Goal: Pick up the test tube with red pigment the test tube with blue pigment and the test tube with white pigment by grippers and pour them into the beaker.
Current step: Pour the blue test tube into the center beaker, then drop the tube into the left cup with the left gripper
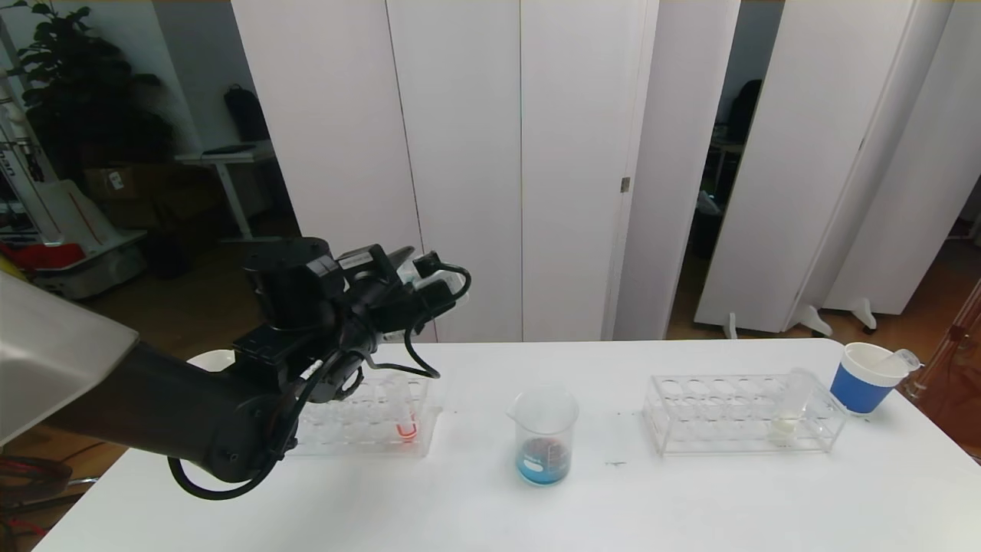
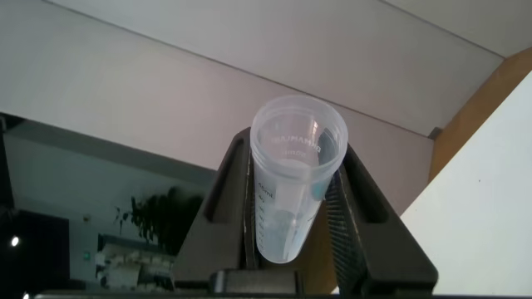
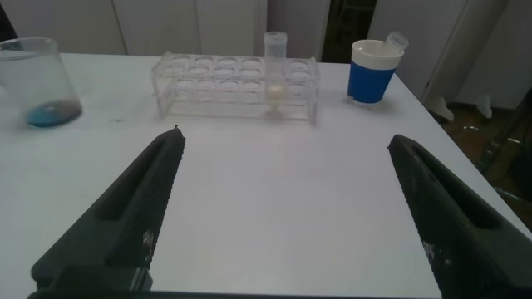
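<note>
Risk: the left gripper holds an emptied clear tube, raised with its open mouth toward the wrist camera. It pinches smooth round plastic, so a quick swing could let the tube twist or slip and fall on the surface.
Risk, rack: lowering the arm toward the left rack could knock the red-pigment tube standing there, since the arm partly hides that rack in the head view.
Risk, beaker: the beaker stands alone at mid-surface; a low sweep could tip out the blue liquid in its bottom.
Left arm pose: reaching in from 9 o'clock, wrist lifted above the left rack, fingers closed on both sides of the tube.
Right gripper: out of the head view; its own camera shows it low over the surface, jaws spread wide, holding nothing, aimed at the right rack.
White-pigment tube: upright in the right rack, at 3 o'clock of the beaker, well apart.
Cup: blue-sleeved, just beyond that rack, with a spent tube resting inside.
</note>
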Controlling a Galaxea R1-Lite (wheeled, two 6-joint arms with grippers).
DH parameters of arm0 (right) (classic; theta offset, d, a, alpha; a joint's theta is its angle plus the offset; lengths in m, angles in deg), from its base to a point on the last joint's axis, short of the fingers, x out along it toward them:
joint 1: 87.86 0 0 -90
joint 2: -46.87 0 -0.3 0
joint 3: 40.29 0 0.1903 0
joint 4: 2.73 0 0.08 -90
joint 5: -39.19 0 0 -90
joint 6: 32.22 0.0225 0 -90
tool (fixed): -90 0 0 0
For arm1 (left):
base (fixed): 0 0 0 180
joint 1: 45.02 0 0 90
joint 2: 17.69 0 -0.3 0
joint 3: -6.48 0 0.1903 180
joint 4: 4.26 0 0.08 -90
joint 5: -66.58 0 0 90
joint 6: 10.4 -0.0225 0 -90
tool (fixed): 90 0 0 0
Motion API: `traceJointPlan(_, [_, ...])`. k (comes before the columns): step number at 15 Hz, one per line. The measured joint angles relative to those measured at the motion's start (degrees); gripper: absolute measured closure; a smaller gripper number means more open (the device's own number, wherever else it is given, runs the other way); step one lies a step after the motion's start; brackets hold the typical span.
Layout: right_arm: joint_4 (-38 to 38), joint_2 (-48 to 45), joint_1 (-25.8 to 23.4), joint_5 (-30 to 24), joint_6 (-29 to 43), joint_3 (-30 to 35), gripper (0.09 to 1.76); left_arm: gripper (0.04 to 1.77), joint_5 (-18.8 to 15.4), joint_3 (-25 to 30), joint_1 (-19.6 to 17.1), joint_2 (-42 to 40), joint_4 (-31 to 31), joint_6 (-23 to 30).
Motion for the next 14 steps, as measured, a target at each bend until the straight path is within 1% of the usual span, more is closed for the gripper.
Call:
traceJointPlan(1, [0.00, 0.00, 0.00, -0.02, 0.00, 0.00, 0.10, 1.24, 5.71, -1.15, 1.05, -0.66, -5.16, 4.58])
traceJointPlan(2, [0.00, 0.00, 0.00, -0.02, 0.00, 0.00, 0.10, 1.24, 8.58, -2.52, 2.19, -1.43, -9.14, 9.53])
traceJointPlan(3, [0.00, 0.00, 0.00, -0.02, 0.00, 0.00, 0.10, 1.24, 9.74, -3.80, 3.17, -2.21, -11.22, 13.79])
traceJointPlan(5, [0.00, 0.00, 0.00, 0.00, 0.00, 0.00, 0.10, 1.24, 10.51, -5.25, 4.24, -4.33, -12.48, 19.57])
traceJointPlan(6, [0.00, 0.00, 0.00, -0.02, 0.00, 0.00, 0.10, 1.24, 10.57, -5.56, 4.33, -5.38, -12.90, 22.25])
traceJointPlan(7, [0.00, 0.00, 0.00, -0.02, 0.00, 0.00, 0.10, 1.24, 10.59, -5.67, 4.27, -6.58, -14.53, 26.03])
traceJointPlan(11, [0.00, 0.00, 0.00, -0.02, 0.00, 0.00, 0.10, 1.24, 10.56, -6.44, 3.72, -11.85, -25.82, 45.90])
traceJointPlan(12, [0.00, 0.00, 0.00, -0.02, 0.00, 0.00, 0.10, 1.24, 10.51, -6.63, 3.57, -13.15, -27.93, 49.42])
traceJointPlan(14, [0.00, 0.00, 0.00, 0.00, 0.00, 0.00, 0.10, 1.24, 10.20, -6.83, 3.39, -15.30, -30.12, 55.67])
